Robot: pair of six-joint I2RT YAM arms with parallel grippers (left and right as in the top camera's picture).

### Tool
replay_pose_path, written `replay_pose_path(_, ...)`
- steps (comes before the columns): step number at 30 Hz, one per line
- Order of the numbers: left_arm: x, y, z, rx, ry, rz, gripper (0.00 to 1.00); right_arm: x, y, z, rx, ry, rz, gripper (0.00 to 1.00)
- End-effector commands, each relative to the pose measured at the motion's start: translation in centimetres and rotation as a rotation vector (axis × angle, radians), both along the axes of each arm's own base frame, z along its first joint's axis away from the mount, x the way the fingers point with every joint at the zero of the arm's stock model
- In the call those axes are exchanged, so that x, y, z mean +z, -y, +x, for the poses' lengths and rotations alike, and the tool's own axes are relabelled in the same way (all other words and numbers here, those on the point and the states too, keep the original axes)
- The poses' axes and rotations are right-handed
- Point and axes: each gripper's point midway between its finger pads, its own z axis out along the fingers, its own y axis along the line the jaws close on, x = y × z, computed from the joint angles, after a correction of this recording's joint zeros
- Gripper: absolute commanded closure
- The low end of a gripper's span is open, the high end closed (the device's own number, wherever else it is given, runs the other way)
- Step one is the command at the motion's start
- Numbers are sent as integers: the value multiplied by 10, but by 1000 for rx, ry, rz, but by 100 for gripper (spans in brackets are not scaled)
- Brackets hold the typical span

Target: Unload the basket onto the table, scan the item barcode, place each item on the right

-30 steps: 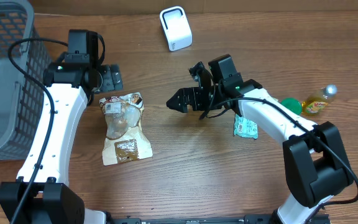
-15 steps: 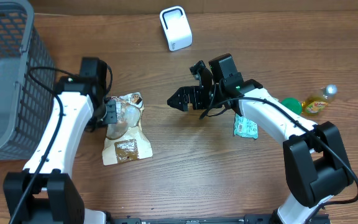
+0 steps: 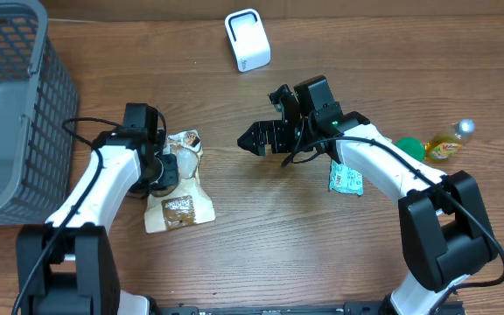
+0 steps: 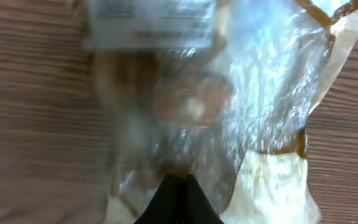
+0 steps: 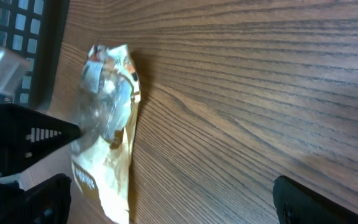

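Far left on the wooden worktop (image 3: 278,236) there's a grey mesh basket (image 3: 7,105). Just right of it the left arm reaches in, with the left gripper (image 3: 160,171) down at the left edge of the snack bag (image 3: 182,188). That's the item with the barcode: a clear-and-tan pouch lying flat, white label end pointing away, brown printed end toward the robot. On the left wrist cam the gripper's jaws are pressed together, tips right up against the bag's crinkly clear film. Can't tell if any film is actually pinched between them.

Up at the back, near the middle, sits the white scanner (image 3: 248,39), well apart from the bag. The right gripper (image 3: 262,120) hangs over bare wood between bag and scanner, jaws spread wide, nothing in them.

Under the right arm lies a small teal-and-white packet (image 3: 346,179). Further right are a green object (image 3: 409,147) and a little yellow bottle (image 3: 449,143) on its side.
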Motion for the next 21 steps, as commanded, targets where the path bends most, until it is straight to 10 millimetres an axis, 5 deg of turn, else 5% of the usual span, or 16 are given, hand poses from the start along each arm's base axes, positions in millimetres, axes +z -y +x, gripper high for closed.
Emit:
replay_pose_path(1, -18, 23, -13, -43, -76, -86, 96, 11, 0, 8, -11, 37, 1, 0)
replay_pose_path(14, -19, 48, -11, -129, -77, -83, 96, 6, 7, 15, -45, 57, -45, 0)
replay_pose_path(21, 40, 47, 26, -107, 9, -87, 96, 6, 7, 15, -45, 57, -45, 0)
